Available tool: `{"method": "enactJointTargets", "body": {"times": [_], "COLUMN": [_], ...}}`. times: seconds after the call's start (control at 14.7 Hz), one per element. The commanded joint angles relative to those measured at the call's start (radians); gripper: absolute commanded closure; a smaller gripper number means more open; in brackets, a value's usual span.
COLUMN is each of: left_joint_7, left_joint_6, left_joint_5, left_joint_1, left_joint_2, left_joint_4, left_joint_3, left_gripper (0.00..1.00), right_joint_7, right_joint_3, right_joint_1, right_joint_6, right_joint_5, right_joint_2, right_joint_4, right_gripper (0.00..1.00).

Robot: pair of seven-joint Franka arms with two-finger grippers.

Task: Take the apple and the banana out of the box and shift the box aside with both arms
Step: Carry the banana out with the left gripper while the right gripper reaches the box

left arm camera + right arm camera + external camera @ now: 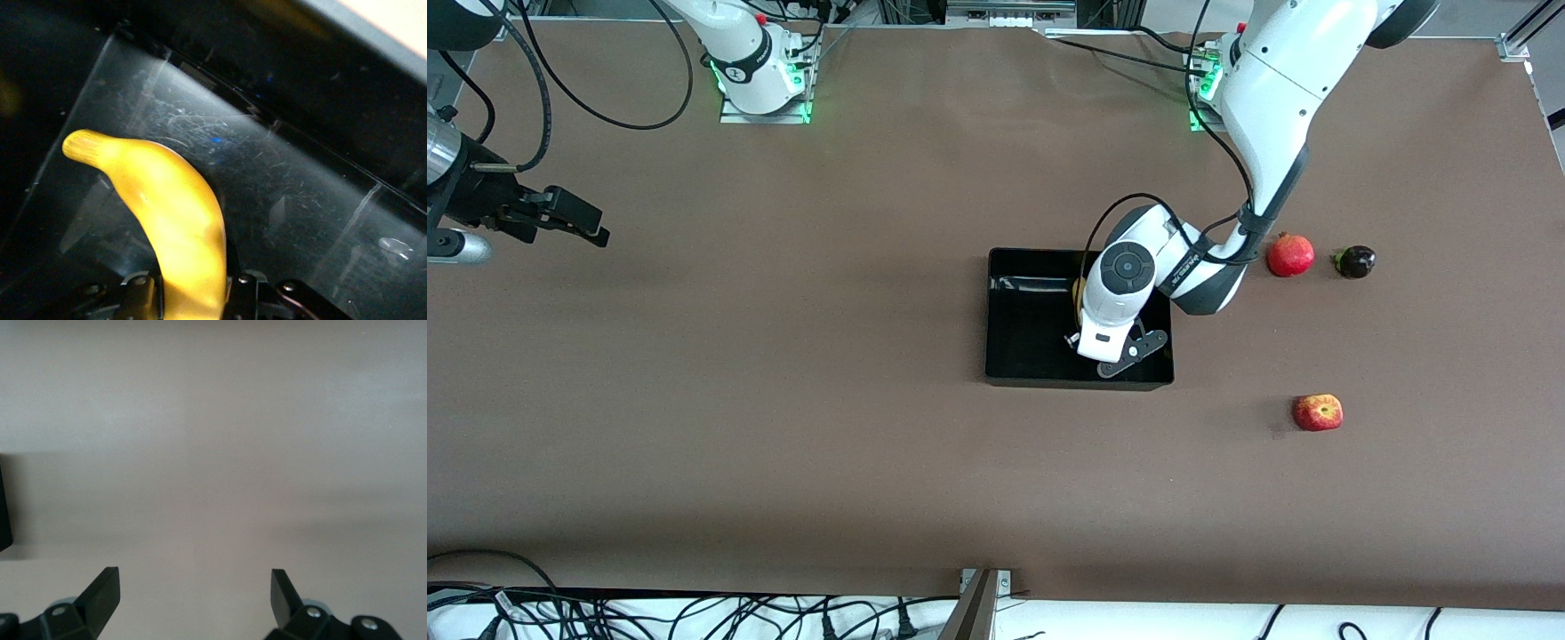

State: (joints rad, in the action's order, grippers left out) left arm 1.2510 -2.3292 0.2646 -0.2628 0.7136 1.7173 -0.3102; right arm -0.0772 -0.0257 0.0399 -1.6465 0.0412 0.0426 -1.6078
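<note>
**Banana gripped inside box; apple already out**

Right gripper [560,218] waits over bare table at the right arm's end, fingers spread wide, nothing between them.

Box [1032,378] sits mid-table. Left gripper [193,300] is down inside it, jaws clamped on the banana [163,220]. The grip sits toward one end of the fruit, and the rest juts out free over the box floor. From the front, only a sliver of yellow shows beside the wrist.

Apple [1318,412] lies on the table outside the box, toward the left arm's end and nearer the front camera. Pomegranate [1290,255] and a dark fruit [1355,261] lie farther back.

Risks: an off-centre hold may let the banana pivot or slip on lifting; the free tip could catch the box wall and drag the box.

Orientation: the long axis runs away from the fingers, curving, with the stubby tip leading.
</note>
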Motion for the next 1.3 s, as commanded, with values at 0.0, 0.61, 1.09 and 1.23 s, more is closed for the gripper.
{"method": "enactJointTargets", "body": {"times": [0.0,0.61,1.09,1.23], "left_joint_7": [-0.073,-0.658,-1.367,-1.462], "left_joint_6": [0.143,0.669,0.589,0.478], "left_joint_5": [-0.004,-0.183,-0.071,-0.030], "left_joint_1": [0.060,0.333,0.549,0.571], "left_joint_2": [-0.092,-0.206,-0.168,-0.131], "left_joint_4": [-0.013,-0.289,-0.286,-0.280], "left_joint_3": [-0.045,-0.099,0.020,0.060], "left_gripper": [1.00,1.00,1.00,1.00], "right_joint_7": [0.002,-0.010,0.004,-0.012], "right_joint_3": [0.007,0.007,0.030,0.033], "right_joint_1": [-0.008,-0.006,0.079,0.127], "right_joint_6": [0.013,0.004,0.010,0.001], "right_joint_5": [-0.009,-0.009,0.028,0.087], "right_joint_2": [0.005,0.005,0.111,0.129], "right_joint_4": [0.016,0.016,0.017,0.011], "right_gripper": [0.00,0.00,0.00,0.00]}}
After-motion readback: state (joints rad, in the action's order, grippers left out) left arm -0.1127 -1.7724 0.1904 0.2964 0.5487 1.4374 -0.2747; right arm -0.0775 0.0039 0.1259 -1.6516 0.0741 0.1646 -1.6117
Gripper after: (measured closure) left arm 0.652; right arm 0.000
